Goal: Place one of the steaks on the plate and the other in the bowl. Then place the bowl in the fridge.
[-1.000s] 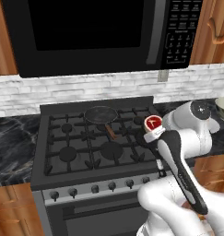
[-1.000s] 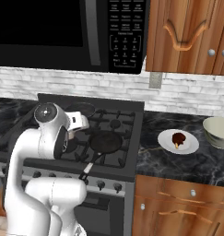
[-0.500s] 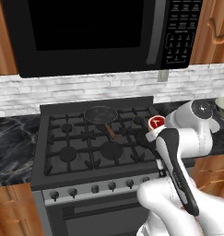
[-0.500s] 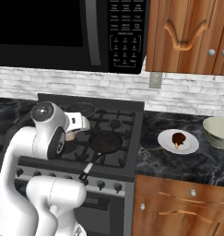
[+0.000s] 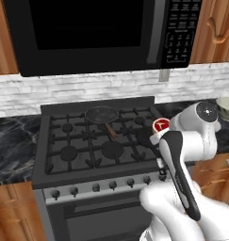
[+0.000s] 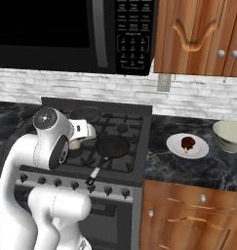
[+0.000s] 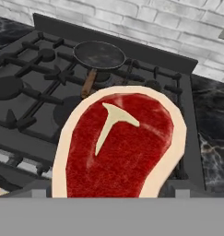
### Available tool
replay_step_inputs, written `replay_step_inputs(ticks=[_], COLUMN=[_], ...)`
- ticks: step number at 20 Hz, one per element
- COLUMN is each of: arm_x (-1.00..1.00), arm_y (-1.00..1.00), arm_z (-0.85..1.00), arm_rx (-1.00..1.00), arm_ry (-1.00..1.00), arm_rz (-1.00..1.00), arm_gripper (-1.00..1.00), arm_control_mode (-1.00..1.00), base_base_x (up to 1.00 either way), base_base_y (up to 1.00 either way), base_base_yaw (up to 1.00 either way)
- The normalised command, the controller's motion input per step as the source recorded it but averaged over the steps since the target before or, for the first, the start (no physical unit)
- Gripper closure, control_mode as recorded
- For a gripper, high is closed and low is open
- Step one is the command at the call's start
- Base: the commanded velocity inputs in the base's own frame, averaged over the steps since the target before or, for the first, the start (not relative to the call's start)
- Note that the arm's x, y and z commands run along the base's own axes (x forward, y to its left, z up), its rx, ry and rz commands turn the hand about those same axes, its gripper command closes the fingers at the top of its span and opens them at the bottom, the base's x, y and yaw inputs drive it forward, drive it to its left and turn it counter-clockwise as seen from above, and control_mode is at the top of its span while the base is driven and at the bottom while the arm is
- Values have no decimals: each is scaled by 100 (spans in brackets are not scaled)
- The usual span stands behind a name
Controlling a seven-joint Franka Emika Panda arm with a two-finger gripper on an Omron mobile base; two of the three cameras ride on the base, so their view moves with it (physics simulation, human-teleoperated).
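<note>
Dark steak already on plate, right counter. Red steak pinched in my gripper, jaws wide around it, carried above stove. Slab bright red, pale fat rim, T-shaped bone mark. Left: drop into bowl beside plate, bowl to fridge.

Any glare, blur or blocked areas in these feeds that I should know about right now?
Hand view: sharp, evenly lit, but the red steak looms close and hides the stove's middle. Left base view: the robot's own arm covers the lower right. Right base view: clear, no glare; the plate with the dark steak and the bowl read cleanly.
</note>
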Motion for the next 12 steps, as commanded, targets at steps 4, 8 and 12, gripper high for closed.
replay_step_inputs(ticks=[4,8,12], arm_x=[0,0,0], arm_y=[0,0,0], arm_z=[0,0,0], arm_rx=[0,0,0], arm_ry=[0,0,0], arm_rz=[0,0,0], arm_gripper=[100,100,100], arm_control_mode=[100,100,100], base_base_x=[-80,-5,1], base_base_y=[-22,-68,-100], base_base_yaw=[0,0,0])
